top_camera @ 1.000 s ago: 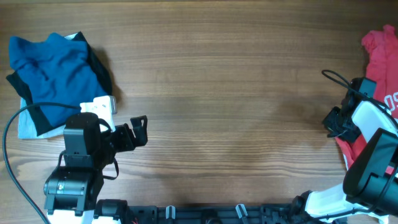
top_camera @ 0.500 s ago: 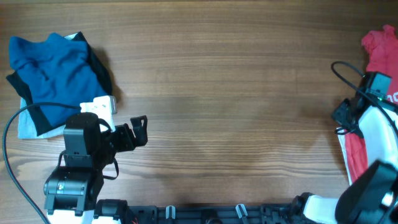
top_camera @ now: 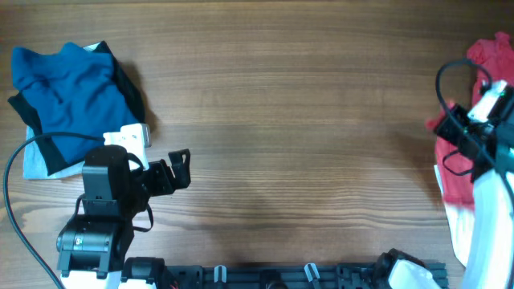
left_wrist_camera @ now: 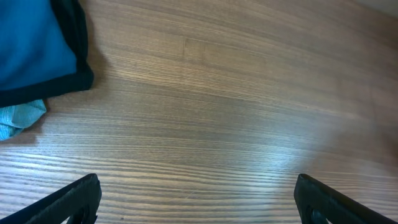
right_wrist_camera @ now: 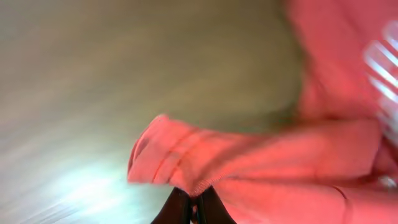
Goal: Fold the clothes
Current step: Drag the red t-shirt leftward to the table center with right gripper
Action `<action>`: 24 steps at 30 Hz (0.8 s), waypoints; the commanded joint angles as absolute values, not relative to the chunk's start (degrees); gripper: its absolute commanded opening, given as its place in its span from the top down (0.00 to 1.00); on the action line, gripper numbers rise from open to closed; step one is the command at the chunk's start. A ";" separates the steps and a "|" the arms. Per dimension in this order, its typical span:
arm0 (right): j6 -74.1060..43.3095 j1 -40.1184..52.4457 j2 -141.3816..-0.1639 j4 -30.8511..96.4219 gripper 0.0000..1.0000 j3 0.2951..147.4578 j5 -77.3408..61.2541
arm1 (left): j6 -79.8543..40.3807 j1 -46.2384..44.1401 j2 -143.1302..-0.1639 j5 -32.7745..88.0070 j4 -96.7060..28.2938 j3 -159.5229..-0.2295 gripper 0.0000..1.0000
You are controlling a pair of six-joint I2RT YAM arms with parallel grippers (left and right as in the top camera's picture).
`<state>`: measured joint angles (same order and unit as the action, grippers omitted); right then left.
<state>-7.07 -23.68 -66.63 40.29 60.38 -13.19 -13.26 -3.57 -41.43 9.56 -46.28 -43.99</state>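
Observation:
A red T-shirt [top_camera: 482,60] with white lettering lies at the table's right edge. My right gripper [top_camera: 446,128] is shut on a fold of this red T-shirt [right_wrist_camera: 261,162] and holds it lifted off the wood; its fingertips [right_wrist_camera: 194,202] pinch the cloth's hem. The view is blurred. A pile of folded clothes [top_camera: 68,92], blue on top with black and pale blue beneath, sits at the far left; its corner shows in the left wrist view [left_wrist_camera: 31,43]. My left gripper [top_camera: 178,168] is open and empty over bare wood [left_wrist_camera: 198,199], to the right of the pile.
A white cloth edge [top_camera: 455,221] lies under the red shirt at the right. A black cable [top_camera: 16,160] loops beside the left arm. The wooden table [top_camera: 281,120] spans the middle.
My right gripper has moved up and away toward the far right with the red cloth pinched in it, lifting a fold. The left arm has not moved.

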 commanded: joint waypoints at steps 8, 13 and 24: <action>2.98 3.11 -58.06 46.02 0.95 64.05 -29.93 | -13.98 -3.09 -41.43 10.66 -46.13 -44.97 0.00; 2.37 14.09 -63.33 45.43 0.96 64.05 -28.23 | -13.98 -3.09 -41.43 10.66 -46.13 -44.97 0.00; -11.00 32.08 -82.70 17.19 0.96 64.05 -24.84 | -13.98 -3.09 -41.43 10.66 -46.13 -44.97 0.00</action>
<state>-4.84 28.12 -77.67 24.18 63.53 -25.21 -13.26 -3.57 -41.43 9.76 -46.28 -44.01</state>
